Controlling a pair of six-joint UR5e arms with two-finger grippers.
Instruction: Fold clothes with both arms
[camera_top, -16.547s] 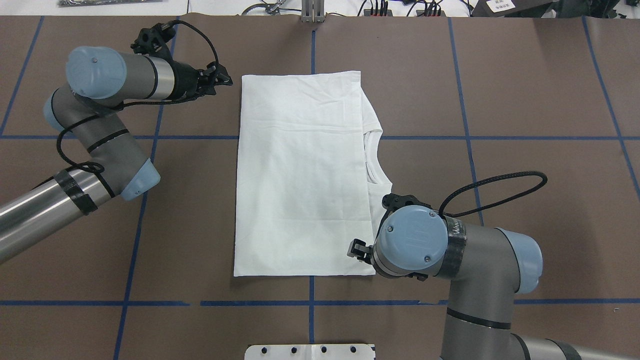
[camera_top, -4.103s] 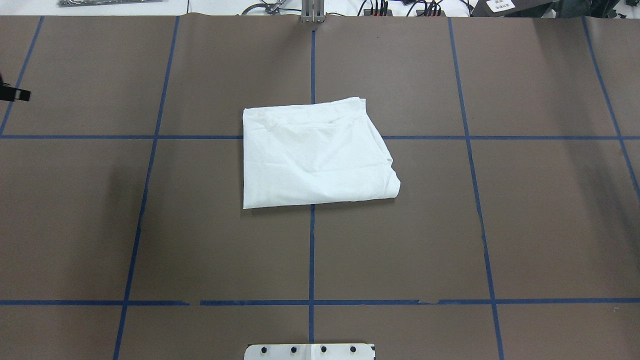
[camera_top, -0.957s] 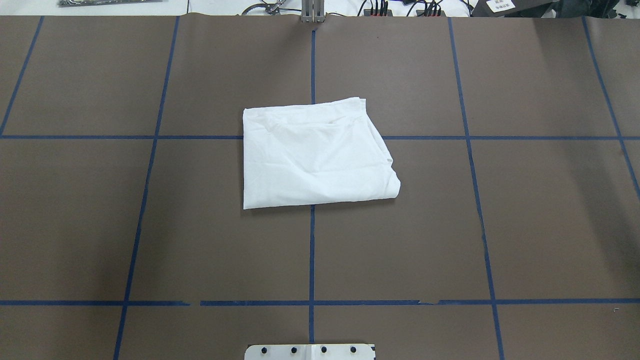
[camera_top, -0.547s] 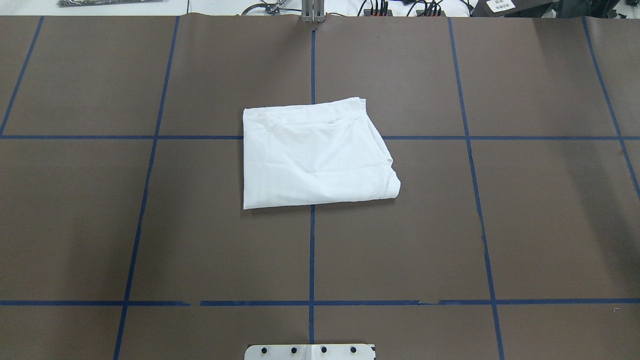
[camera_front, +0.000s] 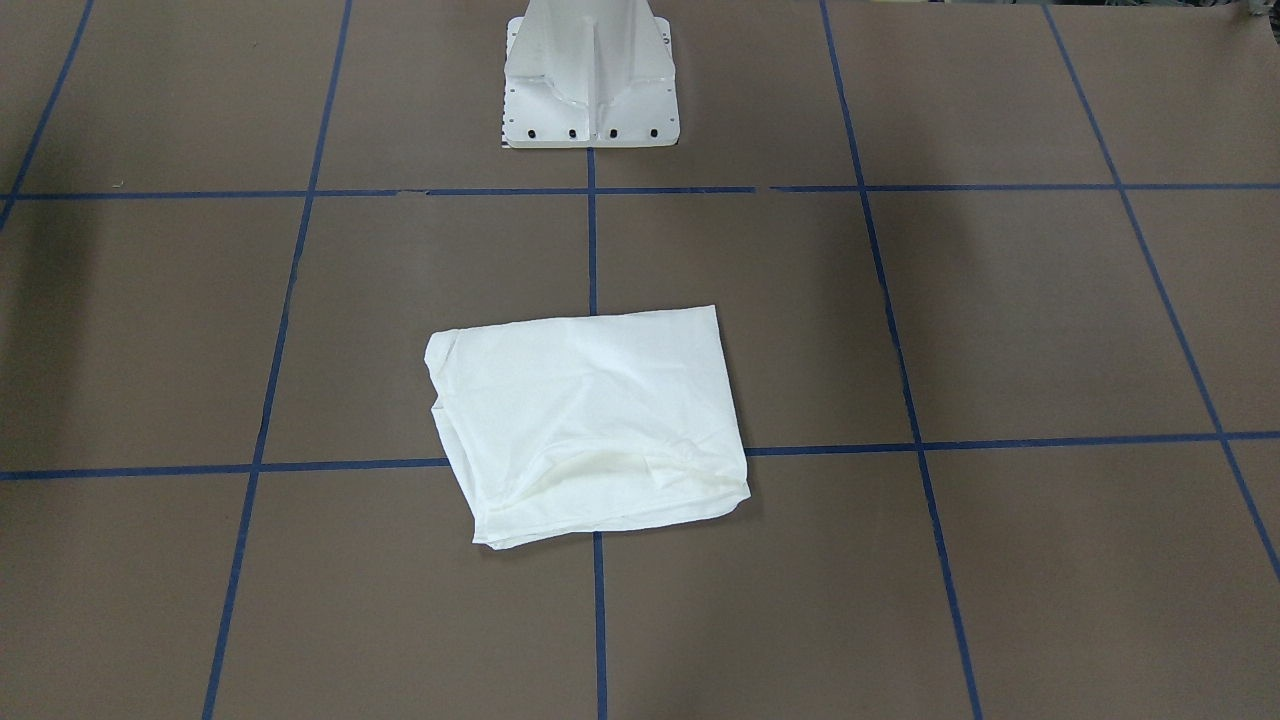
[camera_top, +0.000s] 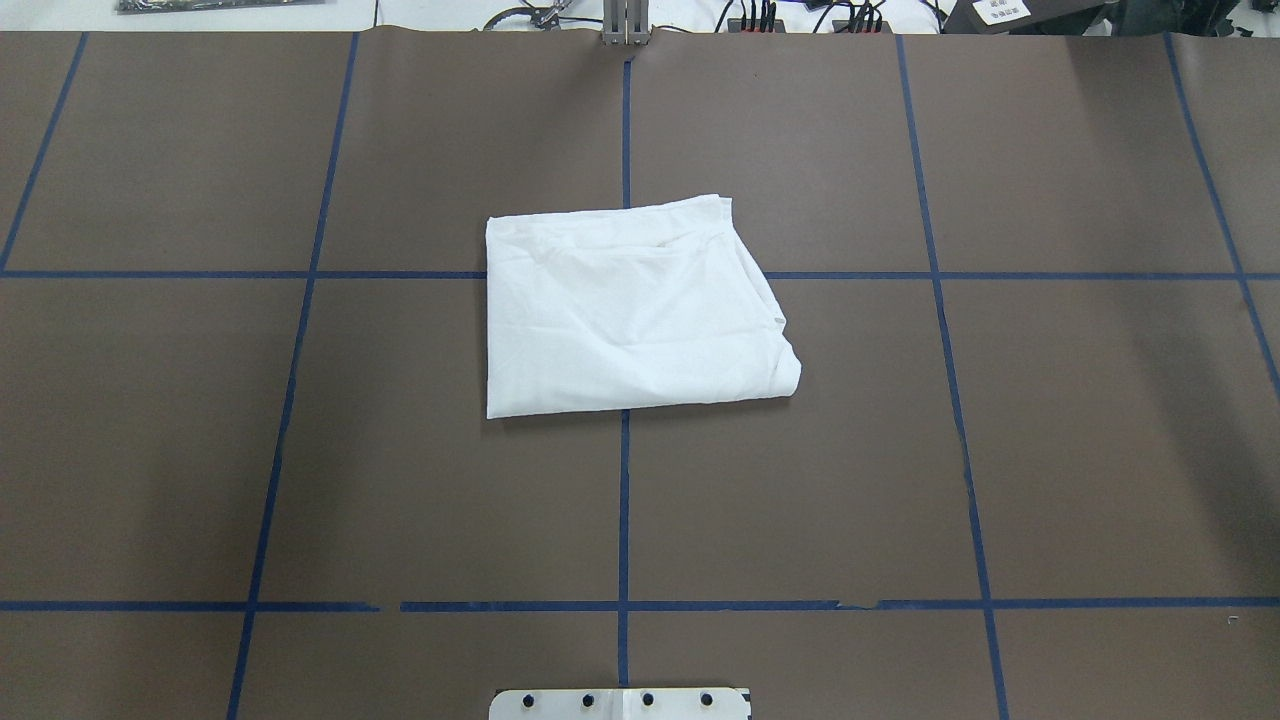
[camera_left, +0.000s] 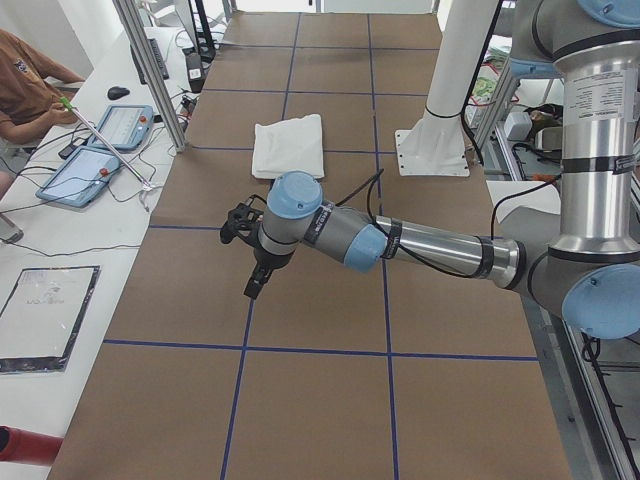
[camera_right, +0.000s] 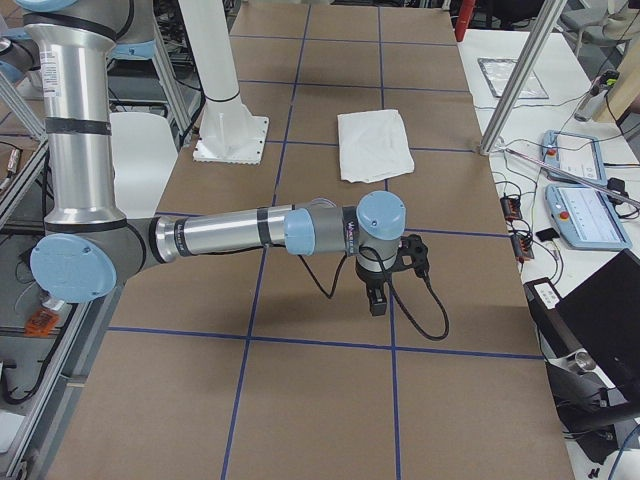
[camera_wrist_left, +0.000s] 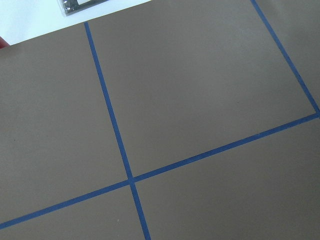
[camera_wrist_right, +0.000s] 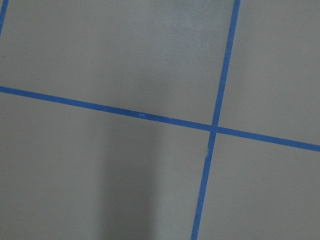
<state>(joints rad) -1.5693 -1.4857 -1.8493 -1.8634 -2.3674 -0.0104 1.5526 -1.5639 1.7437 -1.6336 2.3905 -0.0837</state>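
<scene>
Item: shirt (camera_top: 630, 310), white, lying folded in a compact, slightly skewed stack on the brown table (camera_top: 400, 480). It is resting well apart from both sets of fingers and roughly between them along the table's length. Left gripper (camera_left: 253, 283): hanging high over bare table toward its own end, fingers pointing down. The side view is not showing whether they are released or clenched, so that cannot be told. Its wrist view is showing only bare surface and crossing blue tape lines (camera_wrist_left: 131, 181) below the fingers. Right gripper (camera_right: 377, 300): hanging likewise over the opposite end, and its finger state also cannot be told. Condition: the folding is looking complete. Hazard: the stack's edge farthest from the robot is puffing up with its layers gaping, and nothing is pressing it flat, so it may be slackening open. Any returning fingers may be catching only the top layer and dragging the stack askew.
</scene>
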